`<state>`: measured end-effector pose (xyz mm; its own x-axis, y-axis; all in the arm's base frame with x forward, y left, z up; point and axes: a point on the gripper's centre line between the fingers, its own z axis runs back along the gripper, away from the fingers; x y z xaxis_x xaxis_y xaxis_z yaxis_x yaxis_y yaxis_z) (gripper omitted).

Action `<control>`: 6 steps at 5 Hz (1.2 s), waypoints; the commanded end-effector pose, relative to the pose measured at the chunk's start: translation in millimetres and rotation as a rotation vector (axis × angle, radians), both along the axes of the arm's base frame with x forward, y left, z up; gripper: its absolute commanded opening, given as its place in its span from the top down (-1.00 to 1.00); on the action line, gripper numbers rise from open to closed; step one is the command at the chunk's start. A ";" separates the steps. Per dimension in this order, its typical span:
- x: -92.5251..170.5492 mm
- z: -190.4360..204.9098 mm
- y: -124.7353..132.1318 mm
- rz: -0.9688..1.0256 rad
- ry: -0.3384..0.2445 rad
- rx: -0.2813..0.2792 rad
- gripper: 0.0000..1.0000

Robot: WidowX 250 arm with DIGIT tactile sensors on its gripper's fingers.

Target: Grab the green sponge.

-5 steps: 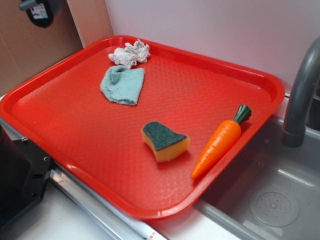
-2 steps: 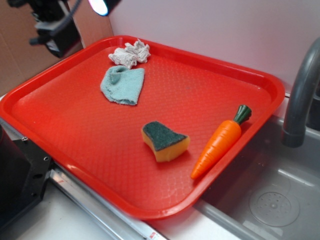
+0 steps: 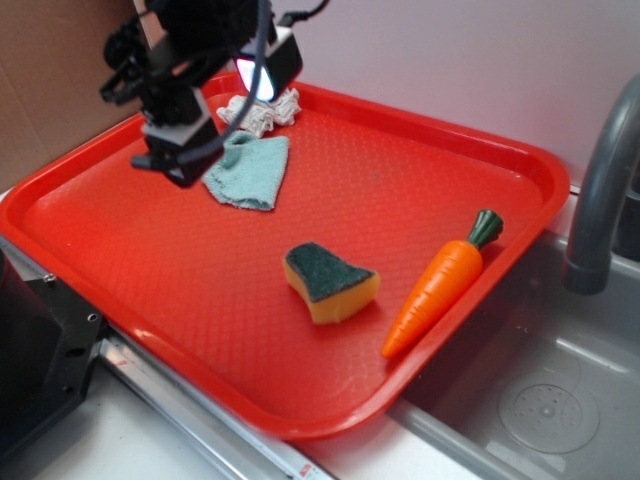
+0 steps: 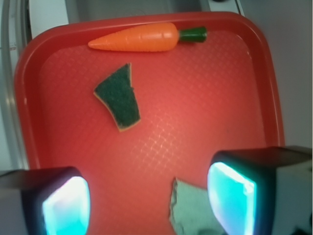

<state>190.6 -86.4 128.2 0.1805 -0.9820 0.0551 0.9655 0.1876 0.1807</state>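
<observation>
Green sponge (image 3: 329, 281) on red tray (image 3: 420, 160), no legible writing.

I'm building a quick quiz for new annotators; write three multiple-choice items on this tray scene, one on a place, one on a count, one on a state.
1. Where does the green-topped yellow foam sponge lie?
A. In the sink
B. On the red plastic tray, beside the orange toy carrot
C. Under the pale teal terry cloth

2. How many cloth pieces are on the tray?
A. One
B. Two
C. Four

3. What is the gripper doing?
A. Open, holding nothing
B. Shut on the sponge
C. Shut on the carrot

Key: 1 B, sponge and carrot lie side by side, apart, on the tray. 2 B, the teal cloth and the whitish rag. 3 A, the wrist view shows bare tray between separated fingers.
</observation>
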 end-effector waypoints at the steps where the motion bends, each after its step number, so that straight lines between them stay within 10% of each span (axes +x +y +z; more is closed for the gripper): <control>1: 8.0 -38.2 -15.3 -0.109 0.013 0.043 -1.00; 6: 4.7 -113.4 -55.3 -0.223 0.091 0.130 -1.00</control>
<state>203.3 -135.5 17.3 -0.0570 -0.9936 -0.0972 0.9945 -0.0651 0.0820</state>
